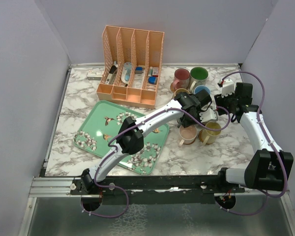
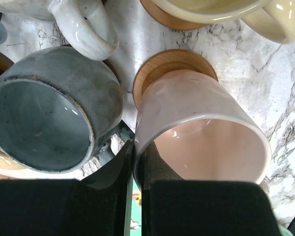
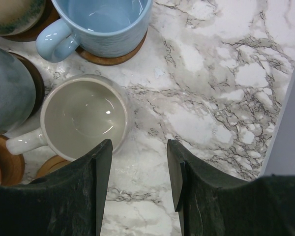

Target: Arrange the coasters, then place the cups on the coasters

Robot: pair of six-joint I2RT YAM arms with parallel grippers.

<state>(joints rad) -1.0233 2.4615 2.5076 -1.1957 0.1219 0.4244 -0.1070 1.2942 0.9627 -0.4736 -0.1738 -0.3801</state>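
**Left pincer pinched on the pink mug's rim, over its coaster**

I had the left pincer (image 2: 136, 153) closed tight on the near wall of the pink mug (image 2: 201, 123). The mug's base was over a wooden coaster (image 2: 173, 61) on the bench (image 2: 265, 73), just beside the grey-blue mug (image 2: 44, 118). I judged it glazed, stiff, slippery and easy to chip, so a rim pinch wanted slow handling. The right pincer (image 3: 136, 157) hung half open and empty beside the cream mug (image 3: 83, 115). Only the left wrist view showed the grip; from above my arm hid it, though that view alone showed most of the green tray (image 1: 96, 123).
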